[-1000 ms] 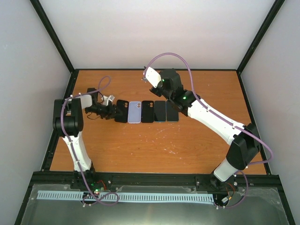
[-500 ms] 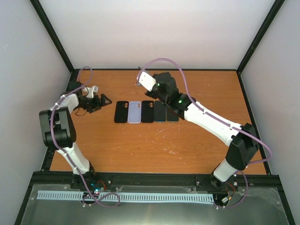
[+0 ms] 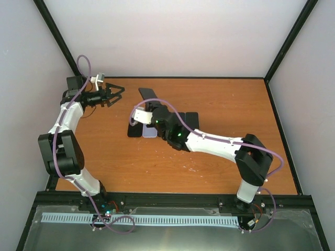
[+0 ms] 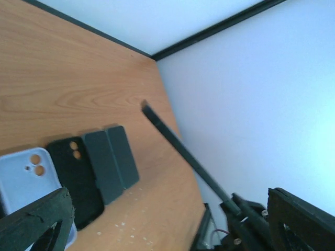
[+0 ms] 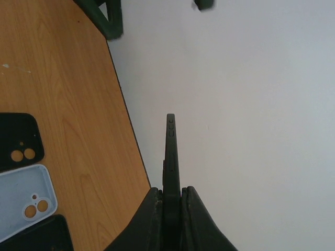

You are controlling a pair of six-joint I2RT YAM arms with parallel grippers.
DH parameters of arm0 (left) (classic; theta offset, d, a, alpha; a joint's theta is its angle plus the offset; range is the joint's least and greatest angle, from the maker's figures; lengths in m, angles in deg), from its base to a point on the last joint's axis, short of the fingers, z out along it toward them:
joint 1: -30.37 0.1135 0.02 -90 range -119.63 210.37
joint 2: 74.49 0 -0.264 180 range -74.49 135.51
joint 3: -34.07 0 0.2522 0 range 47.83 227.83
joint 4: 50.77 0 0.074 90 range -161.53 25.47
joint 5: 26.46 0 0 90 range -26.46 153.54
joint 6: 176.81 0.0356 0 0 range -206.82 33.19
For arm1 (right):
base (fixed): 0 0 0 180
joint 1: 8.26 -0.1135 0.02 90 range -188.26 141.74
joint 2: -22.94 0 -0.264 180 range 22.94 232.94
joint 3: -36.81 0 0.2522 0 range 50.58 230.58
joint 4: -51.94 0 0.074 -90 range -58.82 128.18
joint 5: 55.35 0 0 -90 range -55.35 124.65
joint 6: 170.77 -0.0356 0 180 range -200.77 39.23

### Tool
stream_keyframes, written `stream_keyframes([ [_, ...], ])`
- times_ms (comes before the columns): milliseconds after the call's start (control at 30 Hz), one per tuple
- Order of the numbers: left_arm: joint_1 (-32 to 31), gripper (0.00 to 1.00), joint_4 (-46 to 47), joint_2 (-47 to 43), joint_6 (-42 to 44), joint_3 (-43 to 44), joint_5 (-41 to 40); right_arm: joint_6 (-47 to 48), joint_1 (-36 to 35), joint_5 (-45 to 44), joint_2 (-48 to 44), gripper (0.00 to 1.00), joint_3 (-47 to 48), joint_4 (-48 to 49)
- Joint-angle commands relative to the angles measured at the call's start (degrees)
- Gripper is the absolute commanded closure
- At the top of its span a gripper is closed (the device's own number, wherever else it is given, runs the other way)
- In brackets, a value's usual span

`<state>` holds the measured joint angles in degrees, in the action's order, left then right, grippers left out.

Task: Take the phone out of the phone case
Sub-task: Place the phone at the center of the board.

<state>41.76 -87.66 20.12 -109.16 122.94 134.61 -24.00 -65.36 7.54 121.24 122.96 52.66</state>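
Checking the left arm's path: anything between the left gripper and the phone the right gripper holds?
Nothing visible. The left gripper is open at the back left; the phone is raised, clamped in the right gripper. Only table shows between them; the cases lie nearer the arms.

The leftmost case [image 3: 135,130], the second case [image 3: 149,132] and the rightmost case [image 3: 192,119] lie in one row across the middle of the table [image 3: 220,162], running from 9 to 3 o'clock, with the right arm [image 3: 209,142] stretched over the cases between them. The phone [image 3: 147,94] is up off the table at 12 o'clock of the two leftmost cases, pinched in the right gripper [image 3: 152,106]. The left gripper [image 3: 120,94] hangs at 9 o'clock of the phone, apart from it, near the table's 10 o'clock corner.
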Motion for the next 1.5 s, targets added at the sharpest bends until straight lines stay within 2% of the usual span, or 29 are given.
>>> stream_keyframes([
  [0,-1.47,0.0,7.15,-1.31,-9.21,-2.31,8.0,8.55,-3.14,-5.53,1.97,0.97,-0.22,15.3],
  [133,-3.34,0.03,10.88,-2.07,-12.78,-5.23,8.37,12.9,-5.39,-6.77,4.5,0.97,-0.3,20.5],
  [233,-4.8,0.12,11.52,-2.02,-13.65,-5.5,8.41,16.77,-6.84,-7.42,6.35,0.97,-0.69,24.6],
  [533,-6.04,0.51,16.65,-1.35,-18.19,-6.93,10.65,26.8,-9.49,-8.45,10.38,0.97,-2.67,37.28],
  [633,-6.04,0.66,18.09,-1.2,-19.44,-7.47,11.27,29.34,-9.84,-8.55,11.52,0.93,-3.33,40.73],
  [833,-5.99,0.85,18.14,-0.69,-19.62,-7.13,11.31,33.91,-10.3,-8.63,13.23,0.87,-4.99,46.62],
  [900,-5.87,0.91,17.87,-0.37,-19.31,-6.85,11.31,34.64,-10.47,-8.58,13.35,0.8,-5.78,47.62],
  [967,-5.63,0.95,16.91,0.14,-18.29,-5.95,11.29,34.51,-10.66,-8.43,13.03,0.64,-6.75,47.55],
  [1033,-5.24,0.98,14.71,0.85,-16.03,-4.46,10.96,33.47,-10.74,-8.31,12.4,0.54,-8.0,46.49],
  [1100,-4.87,0.99,11.09,1.58,-12.9,-2.67,10.58,30.49,-10.75,-8.41,11.0,0.45,-8.96,42.9],
  [1233,-4.02,0.99,5.99,2.94,-6.42,0.73,9.13,17.91,-10.38,-7.17,6.37,0.32,-8.98,25.17],
  [1333,-3.29,0.99,3.59,3.98,-1.95,2.33,8.09,5.8,-8.77,-2.96,2.45,0.25,-5.67,7.68],
  [1467,-3.15,0.99,0.08,4.46,5.34,3.61,6.04,-10.88,-3.31,7.91,-1.18,0.22,2.3,-14.09],
])
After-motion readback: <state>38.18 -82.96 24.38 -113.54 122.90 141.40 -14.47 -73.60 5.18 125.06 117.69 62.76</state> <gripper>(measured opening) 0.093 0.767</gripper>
